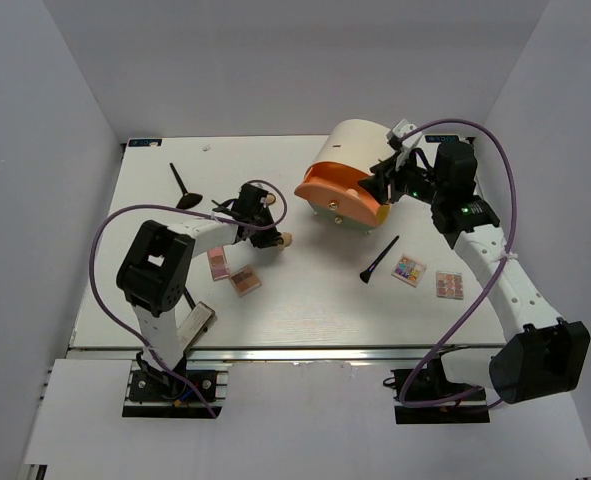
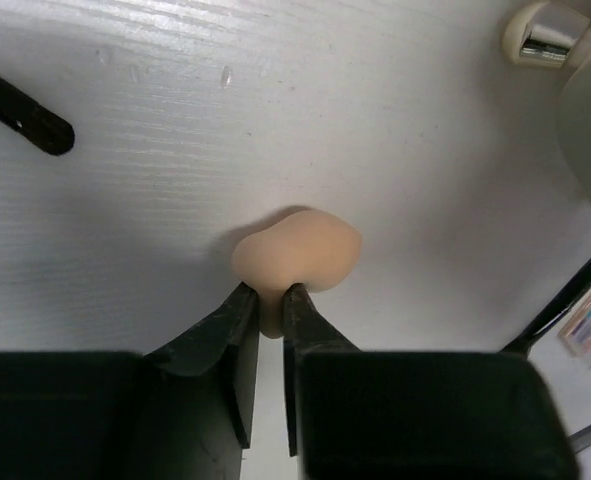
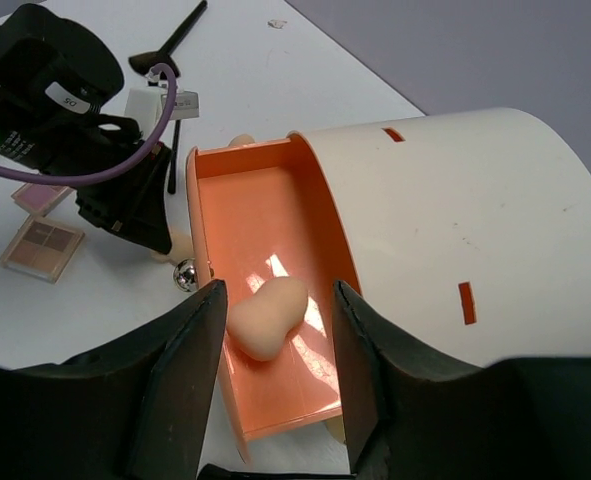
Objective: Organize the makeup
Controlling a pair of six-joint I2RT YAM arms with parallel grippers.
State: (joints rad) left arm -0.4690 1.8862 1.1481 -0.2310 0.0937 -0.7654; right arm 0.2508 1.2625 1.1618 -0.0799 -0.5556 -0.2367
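The left gripper (image 2: 268, 293) pinches the narrow end of a small peach egg-shaped foam sponge (image 2: 300, 255), its jaws nearly closed on it, low over the white table (image 2: 275, 100). The right gripper (image 3: 277, 292) hangs with its fingers spread wide above the pulled-out orange plastic drawer (image 3: 245, 200) of a cream cylindrical drawer unit (image 3: 455, 200). A second peach sponge (image 3: 265, 320) lies loose on the drawer floor, touching neither finger. Pink and brown flat eyeshadow palettes (image 1: 244, 282) lie beside the left arm. Multicoloured palettes (image 1: 409, 270) and a thin black brush (image 1: 379, 259) lie near the right arm.
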